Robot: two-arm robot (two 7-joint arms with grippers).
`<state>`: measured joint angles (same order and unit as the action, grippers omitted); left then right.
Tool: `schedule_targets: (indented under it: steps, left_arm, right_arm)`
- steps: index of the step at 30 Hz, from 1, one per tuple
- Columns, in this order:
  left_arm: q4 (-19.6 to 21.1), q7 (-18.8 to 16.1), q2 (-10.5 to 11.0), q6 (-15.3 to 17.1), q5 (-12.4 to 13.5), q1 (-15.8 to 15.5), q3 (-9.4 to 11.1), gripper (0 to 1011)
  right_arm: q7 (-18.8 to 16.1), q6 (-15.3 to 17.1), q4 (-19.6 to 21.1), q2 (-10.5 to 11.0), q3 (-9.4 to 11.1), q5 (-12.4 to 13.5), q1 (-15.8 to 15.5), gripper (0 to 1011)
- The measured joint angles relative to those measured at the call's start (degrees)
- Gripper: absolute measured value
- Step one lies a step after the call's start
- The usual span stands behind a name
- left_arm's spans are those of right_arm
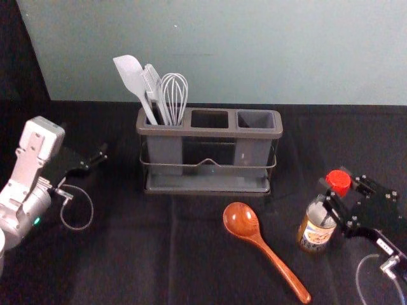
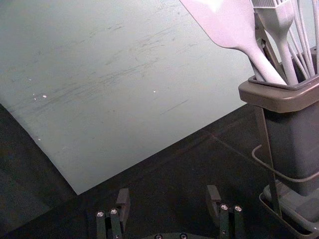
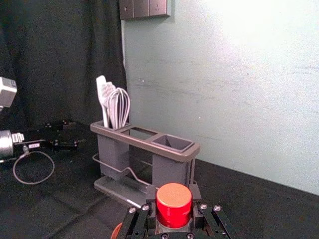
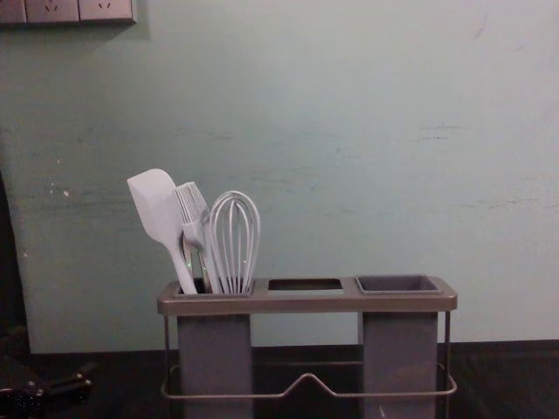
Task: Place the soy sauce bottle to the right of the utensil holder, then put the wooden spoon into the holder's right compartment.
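Note:
My right gripper point(image 1: 335, 192) is closed around the neck of the soy sauce bottle point(image 1: 315, 230), right of the spoon. In the right wrist view, the red-capped bottle point(image 3: 173, 205) sits between the fingers of that gripper point(image 3: 173, 211). Whether its base touches the table I cannot tell. The wooden spoon point(image 1: 275, 259) lies in front of the grey utensil holder point(image 1: 206, 184), bowl toward it. The holder's right compartment point(image 4: 399, 285) is empty. My left gripper point(image 1: 95, 160) stays idle left of the holder, and in the left wrist view this gripper point(image 2: 168, 201) is open with nothing between its fingers.
A white spatula point(image 1: 130, 77), a brush point(image 1: 152, 86) and a whisk point(image 1: 173, 95) stand in the holder's left compartment. Behind the black-covered table point(image 1: 184, 254) rises a pale green wall point(image 1: 241, 51).

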<state>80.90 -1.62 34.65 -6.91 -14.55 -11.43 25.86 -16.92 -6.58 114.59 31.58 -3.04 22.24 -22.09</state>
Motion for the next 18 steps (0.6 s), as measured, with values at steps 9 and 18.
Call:
schedule_targets:
  steps: [9, 18]
  left_arm:
    - [0.00, 0.00, 0.00, 0.00, 0.00, 0.00, 0.00, 1005]
    - [0.00, 0.00, 0.00, 0.00, 0.00, 0.00, 0.00, 1005]
  right_arm:
    - [-1.93, 1.26, 0.28, 0.07, 1.96, 0.84, 1.45, 392]
    - [-3.85, 2.70, -0.42, -0.10, 2.60, 2.07, 3.63, 392]
